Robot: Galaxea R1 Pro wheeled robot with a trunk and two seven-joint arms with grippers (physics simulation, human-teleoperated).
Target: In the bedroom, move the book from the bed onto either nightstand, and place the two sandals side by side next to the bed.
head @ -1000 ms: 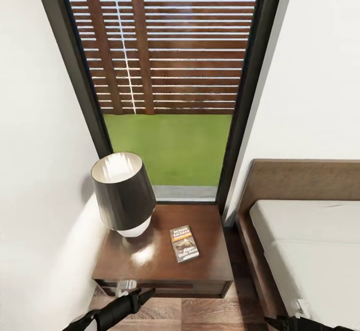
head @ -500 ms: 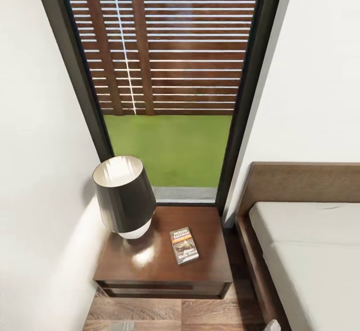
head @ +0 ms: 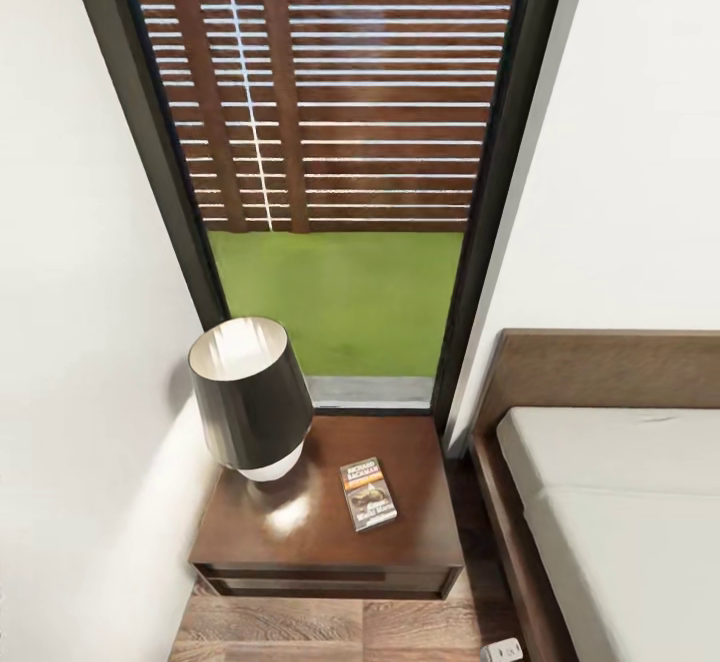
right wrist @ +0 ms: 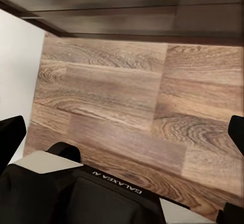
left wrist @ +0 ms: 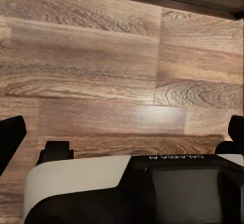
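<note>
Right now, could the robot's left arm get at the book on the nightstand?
Probably yes: the book lies uncovered on the nightstand, beside the lamp, though the left end effector hangs open over floor.

Bright, even daylight enters through the tall dark-framed window (head: 340, 182), leaving the white walls nearly washed out. The glossy dark brown nightstand top (head: 330, 502) carries a soft white glare patch beside the black-shaded lamp (head: 250, 397). Wide-angle distortion splays the window frame outward. The wrist views are dimmer and slightly soft, with a pale sheen on the wood-plank floor (left wrist: 127, 82).

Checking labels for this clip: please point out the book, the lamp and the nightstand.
book (head: 368, 493), head view, middle of its cover.
lamp (head: 250, 397), head view, dark shade's side.
nightstand (head: 310, 532), head view, bare glossy top.
</note>
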